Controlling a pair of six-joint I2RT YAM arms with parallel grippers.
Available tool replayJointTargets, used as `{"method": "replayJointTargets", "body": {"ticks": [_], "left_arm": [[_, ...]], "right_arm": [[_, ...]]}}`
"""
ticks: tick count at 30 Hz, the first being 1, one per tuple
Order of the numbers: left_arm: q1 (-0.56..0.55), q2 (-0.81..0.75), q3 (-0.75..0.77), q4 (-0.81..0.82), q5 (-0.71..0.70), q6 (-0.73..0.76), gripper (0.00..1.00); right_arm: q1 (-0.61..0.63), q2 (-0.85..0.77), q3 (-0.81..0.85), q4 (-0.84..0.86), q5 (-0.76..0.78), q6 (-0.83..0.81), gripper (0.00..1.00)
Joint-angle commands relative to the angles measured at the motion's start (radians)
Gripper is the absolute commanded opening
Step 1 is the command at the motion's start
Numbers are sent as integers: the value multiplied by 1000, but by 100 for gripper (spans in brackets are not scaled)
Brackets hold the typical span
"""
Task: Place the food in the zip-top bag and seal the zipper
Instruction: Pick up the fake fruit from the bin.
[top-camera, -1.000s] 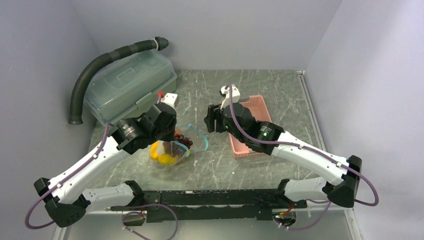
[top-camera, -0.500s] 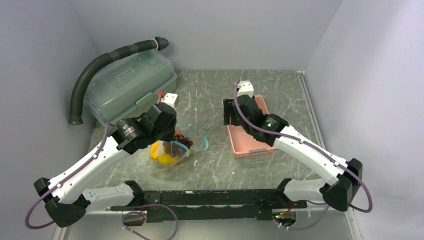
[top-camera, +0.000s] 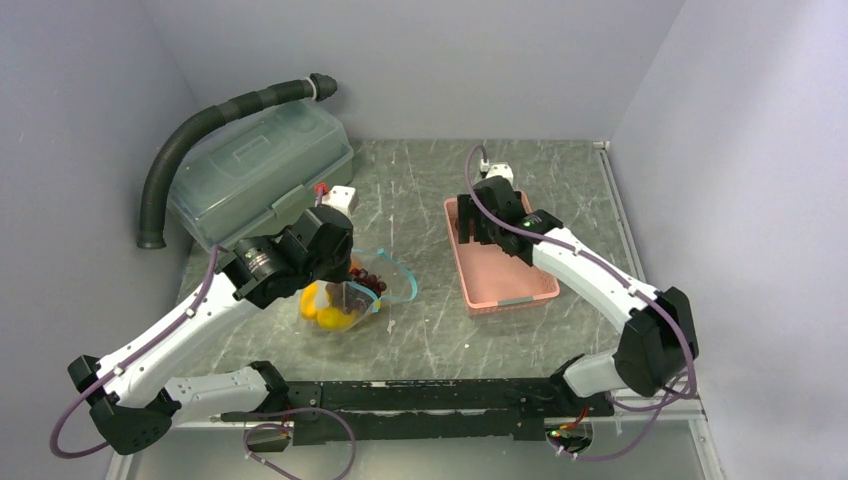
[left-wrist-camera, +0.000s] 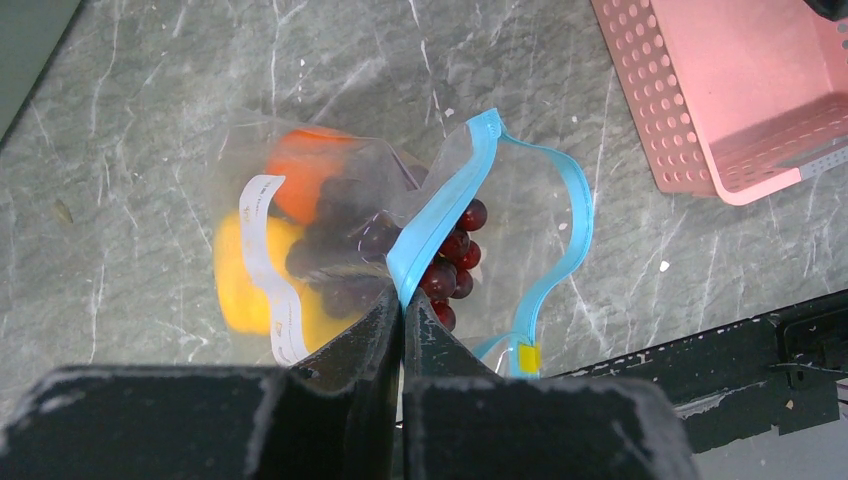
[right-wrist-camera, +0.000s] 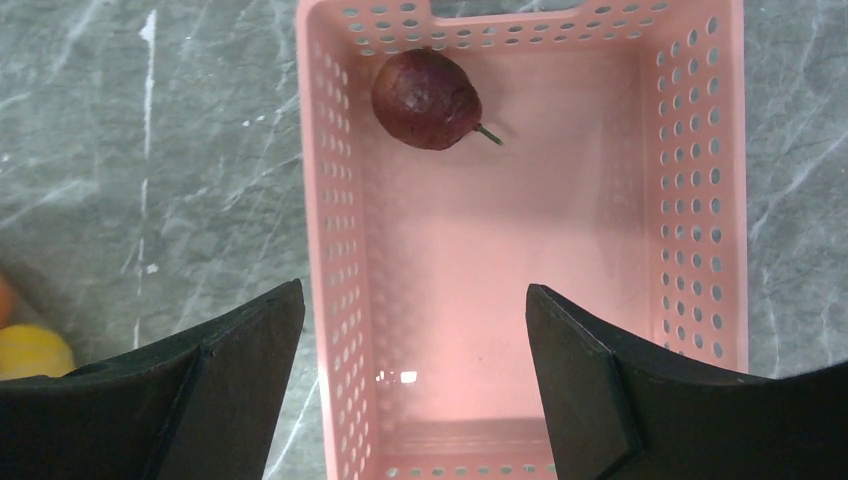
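One piece of food lies outside the zip-top bag. The step in hand appears to be fetching it from the pink perforated basket.

**Top external view.** The zip-top bag (top-camera: 345, 305) lies on the table (top-camera: 430, 335) near the left arm, with yellow and orange fruit inside. The left gripper (top-camera: 347, 290) is at the bag's mouth, and the teal zipper (top-camera: 408, 283) loops open toward the centre. The right gripper (top-camera: 472, 228) hangs over the far end of the pink perforated basket (top-camera: 515, 298). A lidded box (top-camera: 255, 175) and a black hose (top-camera: 215, 115) sit at the far left, well apart from the basket.

**Left wrist view.** The left gripper (left-wrist-camera: 402, 305) has its jaws together, clamped on the zipper (left-wrist-camera: 445, 210), lifting one lip. Inside the zip-top bag (left-wrist-camera: 235, 160) are the orange (left-wrist-camera: 305, 170) and a yellow mango-like piece (left-wrist-camera: 240, 285). The grape bunch (left-wrist-camera: 455, 262) sits at the mouth, touching the strip.

**Right wrist view.** The right gripper (right-wrist-camera: 412, 300) has its jaws wide apart and empty above the pink perforated basket (right-wrist-camera: 322, 220). The reddish-purple round fruit (right-wrist-camera: 427, 98) lies near the end wall ahead of the fingertips, just beside one side wall.

**Procedure.**
1. Advance until the fruit is centred between the fingers.
2. Descend, keeping the wall-side finger off the perforations.
3. Close gently across the widest part, since a round fruit may roll.
4. Hold the left clamp so the mouth is open for insertion.
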Motion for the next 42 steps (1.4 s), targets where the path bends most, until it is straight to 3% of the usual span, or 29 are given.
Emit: {"method": "replayJointTargets", "body": {"ticks": [1,17,24,42], "left_arm": [[0,-9,5,51,1,6,9],[3,2,22,38,0,7,9],[2,7,32,32,-5,7,9],[2,-4,39,5,-12,-4,9]], "right_arm": [[-55,56,17,66,-50,-17,85],[-150,338,184,100,-151,-27,86],[-153,441,273,73,-121,-41,86],[-165,593,371,81,-118,-72,86]]}}
